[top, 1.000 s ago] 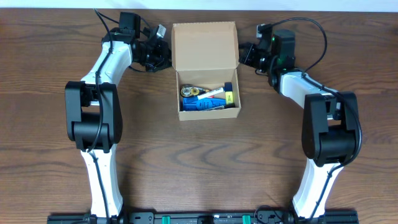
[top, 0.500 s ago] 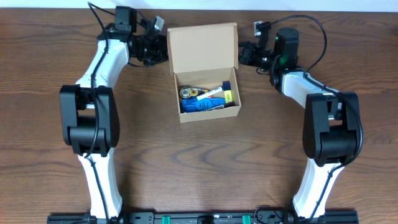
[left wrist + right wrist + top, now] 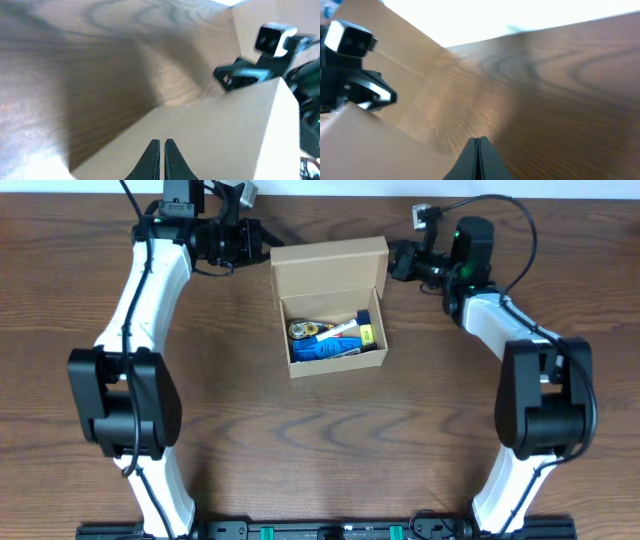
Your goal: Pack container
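Open container [image 3: 338,363], lid flap [image 3: 328,268] raised between both grippers, left gripper [image 3: 161,145] and right gripper [image 3: 477,142] – fingers pinched together, holding nothing

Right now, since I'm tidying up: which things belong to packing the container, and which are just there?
Job: container, lid up; blue item and yellow item inside; left claw and right claw, shut, beside the lid.
Just there: wooden table.

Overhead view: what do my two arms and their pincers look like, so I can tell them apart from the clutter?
The left arm and right arm have white link shells with black joint housings, and loose black cables loop off the wrists. Each wrist carries a small pale camera on a black bracket. The left pincer and right pincer have thin, tapering black fingers.
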`<state>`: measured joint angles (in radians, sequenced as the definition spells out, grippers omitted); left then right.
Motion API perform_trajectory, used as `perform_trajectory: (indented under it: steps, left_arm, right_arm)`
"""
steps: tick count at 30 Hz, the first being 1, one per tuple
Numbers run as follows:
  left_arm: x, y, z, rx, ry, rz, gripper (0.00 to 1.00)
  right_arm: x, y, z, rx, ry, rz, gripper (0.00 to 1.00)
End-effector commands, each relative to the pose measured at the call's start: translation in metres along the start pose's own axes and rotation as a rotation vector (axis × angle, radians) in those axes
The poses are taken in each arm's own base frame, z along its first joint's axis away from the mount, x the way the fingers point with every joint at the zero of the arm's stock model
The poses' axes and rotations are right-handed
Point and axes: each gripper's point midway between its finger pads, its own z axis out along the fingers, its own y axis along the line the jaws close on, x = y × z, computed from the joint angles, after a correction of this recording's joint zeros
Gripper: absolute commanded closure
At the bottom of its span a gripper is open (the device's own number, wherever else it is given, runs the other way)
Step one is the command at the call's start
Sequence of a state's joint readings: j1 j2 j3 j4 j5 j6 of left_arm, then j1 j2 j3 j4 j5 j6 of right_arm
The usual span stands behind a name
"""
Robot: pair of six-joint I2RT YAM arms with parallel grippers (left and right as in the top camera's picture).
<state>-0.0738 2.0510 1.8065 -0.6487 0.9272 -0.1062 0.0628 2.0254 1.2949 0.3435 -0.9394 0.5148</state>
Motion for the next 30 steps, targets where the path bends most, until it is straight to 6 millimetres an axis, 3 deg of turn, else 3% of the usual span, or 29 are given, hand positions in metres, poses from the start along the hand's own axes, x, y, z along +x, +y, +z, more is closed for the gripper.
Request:
perform_trajectory:
  steps: [1, 12, 18, 24, 30]
  left_arm:
    - [0.002, -0.020, -0.015, 0.015, 0.000, 0.089, 0.94]
    - [0.053, -0.023, -0.026, 0.002, 0.174, 0.071, 0.94]
    - [0.086, -0.028, -0.035, 0.018, 0.291, 0.082, 0.94]
    - [0.098, -0.041, -0.041, 0.022, 0.330, 0.123, 0.94]
    - [0.117, -0.044, -0.033, -0.116, 0.420, 0.206, 0.94]
  right_arm:
    - [-0.011, 0.029, -0.011, -0.064, 0.005, -0.069, 0.98]
    - [0.018, 0.048, -0.028, 0.003, 0.134, -0.086, 0.98]
    - [0.029, 0.059, -0.055, 0.214, 0.192, -0.153, 0.98]
    - [0.038, 0.082, -0.077, 0.349, 0.233, -0.221, 0.99]
    - [0.085, 0.075, -0.087, 0.467, 0.396, -0.147, 0.99]
